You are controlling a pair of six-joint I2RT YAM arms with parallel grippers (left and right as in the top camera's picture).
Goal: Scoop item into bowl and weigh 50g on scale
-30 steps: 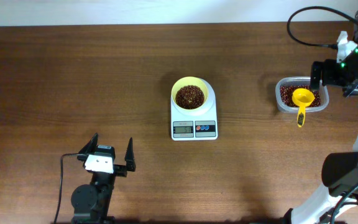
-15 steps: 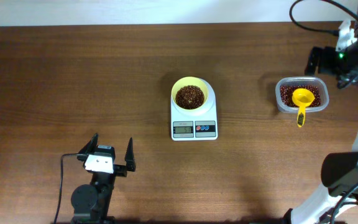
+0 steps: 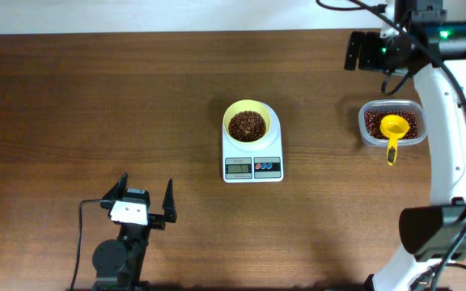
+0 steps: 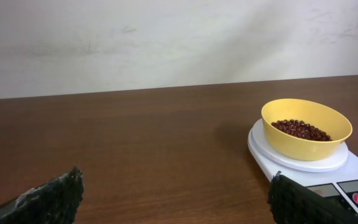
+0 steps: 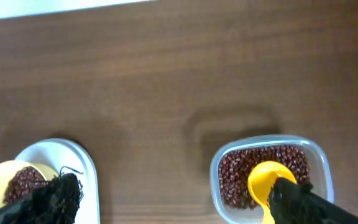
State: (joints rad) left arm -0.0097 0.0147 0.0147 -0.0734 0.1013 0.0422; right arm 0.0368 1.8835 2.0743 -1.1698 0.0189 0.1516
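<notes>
Left gripper point(image 3: 146, 202) is spread wide and empty at the table's near edge. The beans point(image 3: 247, 125) sit in the pale-yellow bowl point(image 3: 247, 107) on the scale point(image 3: 252, 166). They look loose, light and spill-prone, so grip the yellow scoop point(image 3: 393, 128) by its handle, over the tub point(image 3: 362, 129) rim. Right gripper point(image 3: 361, 51) gapes, holding nothing

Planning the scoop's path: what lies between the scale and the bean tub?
Nothing. The overhead view shows only bare table between the scale and the tub.
</notes>
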